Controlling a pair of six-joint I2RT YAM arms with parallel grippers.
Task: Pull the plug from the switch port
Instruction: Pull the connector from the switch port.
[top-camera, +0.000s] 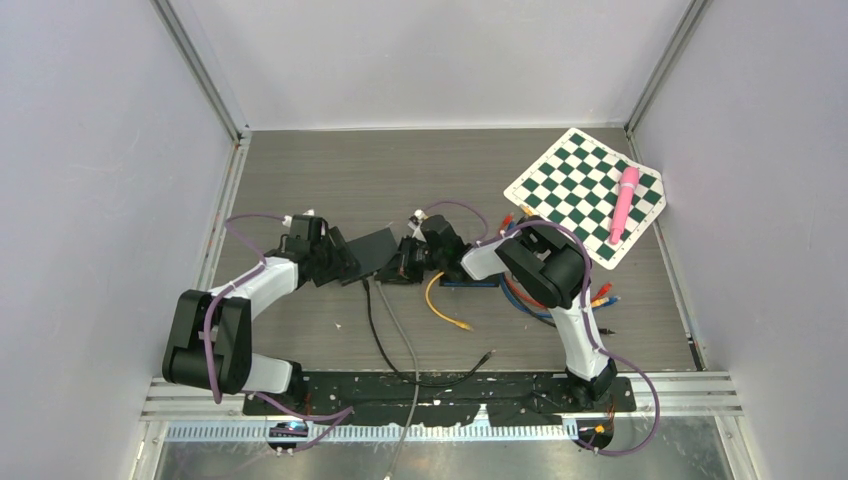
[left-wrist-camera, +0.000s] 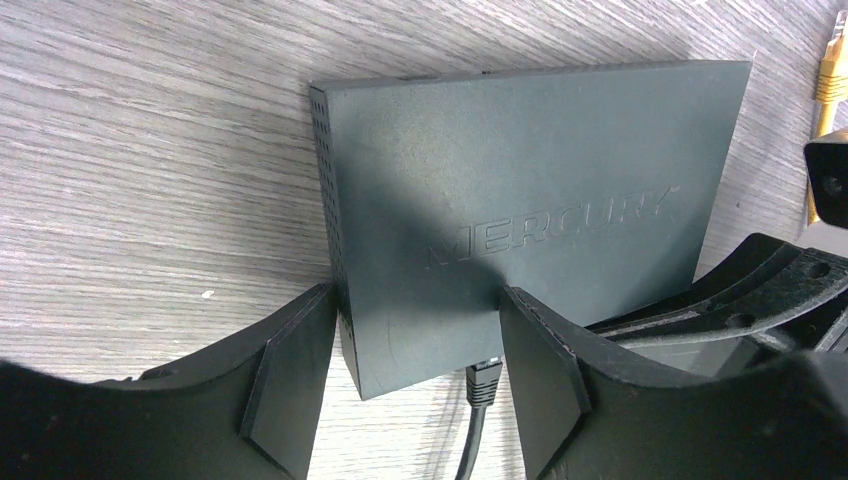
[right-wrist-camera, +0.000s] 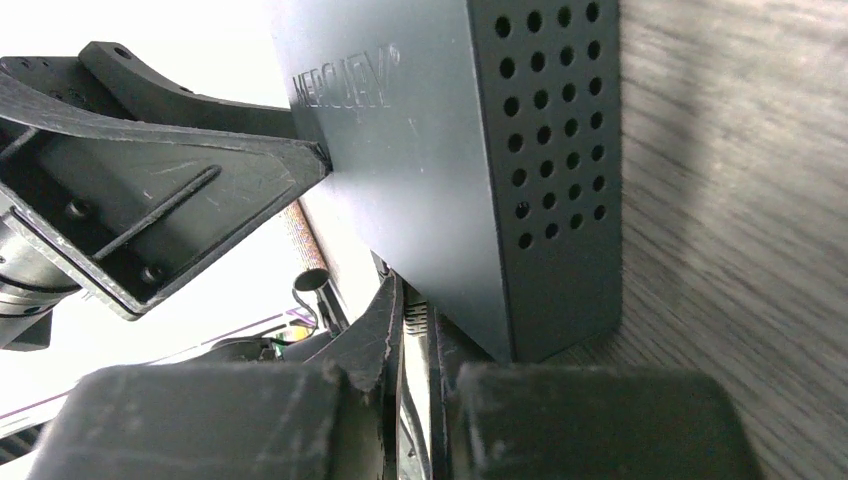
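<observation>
Spotter: At the centre of the top view, your switch (top-camera: 372, 250) lies on the wood-grain table (top-camera: 320, 180), with a gripper at each end of it

Operator: What is the left one doing?

Spotter: Your left gripper (left-wrist-camera: 415, 340) is grasping the switch. In the lower part of the left wrist view, one of its fingers (left-wrist-camera: 285, 390) presses against the perforated side wall and the other sits on the lettered top face. The jaws stand partway apart with the near corner of the box between them

Operator: And the plug?

Spotter: You find the plug (left-wrist-camera: 485, 378) at the bottom centre of that same view. It is black and sits against the switch's near end, just beside the finger on the right of the frame. Its black cable (left-wrist-camera: 470, 450) runs off the bottom edge

Operator: The right gripper?

Spotter: Your right gripper (right-wrist-camera: 420, 330) is clenched. At the bottom of the right wrist view its jaws are pressed almost together, just beside the perforated corner of the switch. I cannot tell whether anything is pinched between them

Operator: Anything else around?

Spotter: In the top view, a yellow cable (top-camera: 440, 305) curls to the lower right of the switch, and a bundle of coloured cables (top-camera: 590, 298) lies under your right arm. At the upper right, a pink pen (top-camera: 624, 205) rests on a green-and-white chequered mat (top-camera: 570, 180)
</observation>
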